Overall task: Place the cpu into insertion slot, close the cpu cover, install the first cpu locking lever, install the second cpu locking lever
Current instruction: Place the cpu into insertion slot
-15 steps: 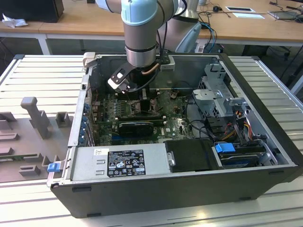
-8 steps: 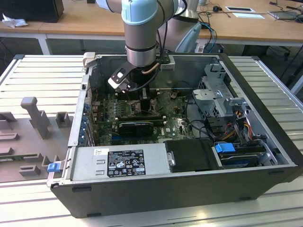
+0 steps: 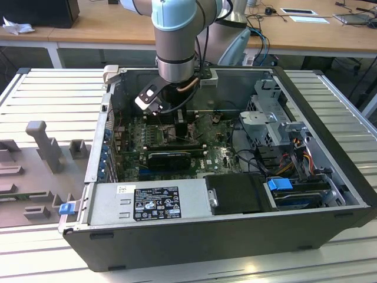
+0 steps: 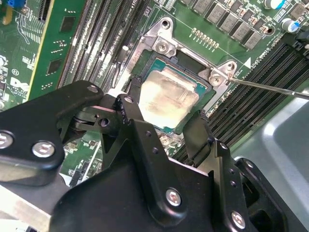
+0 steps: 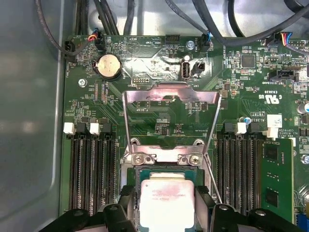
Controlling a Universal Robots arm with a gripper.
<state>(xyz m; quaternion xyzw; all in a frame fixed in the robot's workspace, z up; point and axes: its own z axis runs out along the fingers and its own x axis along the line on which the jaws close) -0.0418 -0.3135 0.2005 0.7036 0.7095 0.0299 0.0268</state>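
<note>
Two fingers [image 4: 129, 110] of the pincer [image 4: 161, 113] hang open around the cpu [image 4: 166, 96]. It lies in the slot [image 4: 159, 65], cover [image 5: 171, 92] raised behind it. Tilt or sideways drag could damage the slot.

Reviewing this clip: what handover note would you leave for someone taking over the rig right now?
The tool is down at the cpu; it is open, not gripping.
The cpu lies in the insertion slot.
The cpu cover stands open, tipped up off the slot.
A thin locking lever juts free beside the slot.
Not yet done: cover closed, both levers installed.
</note>
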